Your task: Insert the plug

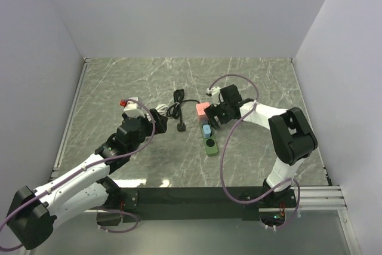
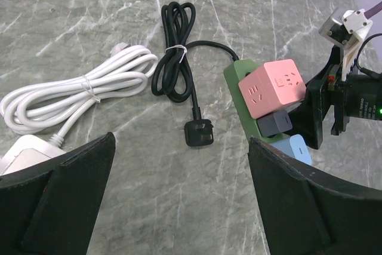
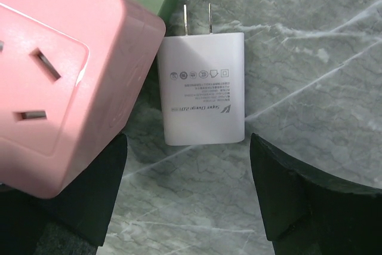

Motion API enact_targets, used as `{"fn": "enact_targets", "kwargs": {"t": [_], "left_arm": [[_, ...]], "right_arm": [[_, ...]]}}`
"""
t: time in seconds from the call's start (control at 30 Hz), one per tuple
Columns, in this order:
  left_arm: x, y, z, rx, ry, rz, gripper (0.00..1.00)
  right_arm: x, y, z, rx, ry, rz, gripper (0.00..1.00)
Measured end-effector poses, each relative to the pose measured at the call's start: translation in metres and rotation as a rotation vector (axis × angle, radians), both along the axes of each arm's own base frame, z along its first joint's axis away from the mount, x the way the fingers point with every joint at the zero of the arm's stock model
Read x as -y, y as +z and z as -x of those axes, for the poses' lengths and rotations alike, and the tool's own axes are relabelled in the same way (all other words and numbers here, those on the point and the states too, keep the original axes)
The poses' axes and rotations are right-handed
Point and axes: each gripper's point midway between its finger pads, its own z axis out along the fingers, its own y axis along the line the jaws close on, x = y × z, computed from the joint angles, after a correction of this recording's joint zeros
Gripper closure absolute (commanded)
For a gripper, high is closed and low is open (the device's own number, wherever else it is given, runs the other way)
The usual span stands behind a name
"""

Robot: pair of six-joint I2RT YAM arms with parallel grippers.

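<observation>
A black plug (image 2: 200, 132) on a tied black cable (image 2: 176, 52) lies flat on the marble table, left of the green power strip (image 2: 237, 76). The strip carries a pink cube adapter (image 2: 271, 88), a dark grey adapter (image 2: 276, 123) and a light blue adapter (image 2: 296, 147). My left gripper (image 2: 182, 198) is open and empty, a little short of the black plug (image 1: 182, 125). My right gripper (image 3: 188, 189) is open over a white charger (image 3: 203, 91) that lies flat beside the pink cube (image 3: 65, 82), prongs pointing away. The charger is hidden in the top view.
A white coiled cable (image 2: 77, 85) and a white power strip (image 2: 21, 147) with a red switch (image 1: 123, 103) lie behind the left gripper (image 1: 160, 113). The right gripper (image 1: 216, 113) stands against the green strip (image 1: 210, 146). Walls enclose the table on three sides.
</observation>
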Motion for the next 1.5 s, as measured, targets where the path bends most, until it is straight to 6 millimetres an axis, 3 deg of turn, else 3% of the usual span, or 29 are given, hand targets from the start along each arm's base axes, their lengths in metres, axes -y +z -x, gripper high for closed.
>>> {"fn": "enact_targets", "kwargs": {"t": [0.33,0.47,0.6,0.7,0.9,1.0,1.1,1.23,1.27,1.37,1.5], "left_arm": [[0.0,0.0,0.0,0.0,0.0,-0.002,0.01],[0.0,0.0,0.0,0.001,0.0,-0.004,0.01],[-0.001,0.0,0.0,0.003,0.0,-0.003,0.01],[-0.001,0.003,0.0,0.01,0.001,0.002,0.01],[-0.002,0.006,0.001,0.019,-0.001,0.005,0.01],[0.0,0.006,0.0,0.018,-0.005,0.006,0.0],[0.004,0.001,0.0,0.004,-0.02,0.001,0.01],[0.006,-0.006,0.0,-0.014,-0.03,-0.009,0.01],[0.006,-0.006,-0.001,-0.014,-0.029,-0.011,0.01],[0.005,-0.007,-0.001,-0.014,-0.024,-0.015,0.01],[0.005,-0.006,-0.001,-0.013,-0.024,-0.015,0.01]], "right_arm": [[-0.004,0.001,-0.008,-0.02,0.051,0.002,0.15],[-0.007,0.0,-0.009,-0.033,0.071,-0.002,0.25],[-0.01,-0.002,-0.009,-0.062,0.088,0.003,0.51],[-0.009,-0.003,-0.013,-0.065,0.079,0.014,0.59],[0.001,-0.003,-0.016,-0.036,-0.001,0.024,0.64],[0.012,-0.001,-0.004,-0.034,-0.046,0.033,0.64],[0.017,0.015,0.006,-0.001,-0.078,0.016,0.62],[0.012,0.041,-0.005,0.071,-0.127,-0.043,0.53],[0.01,0.044,-0.009,0.081,-0.141,-0.056,0.45],[0.003,0.044,-0.018,0.093,-0.184,-0.052,0.39],[-0.021,0.037,-0.028,0.092,-0.19,-0.006,0.34]]}}
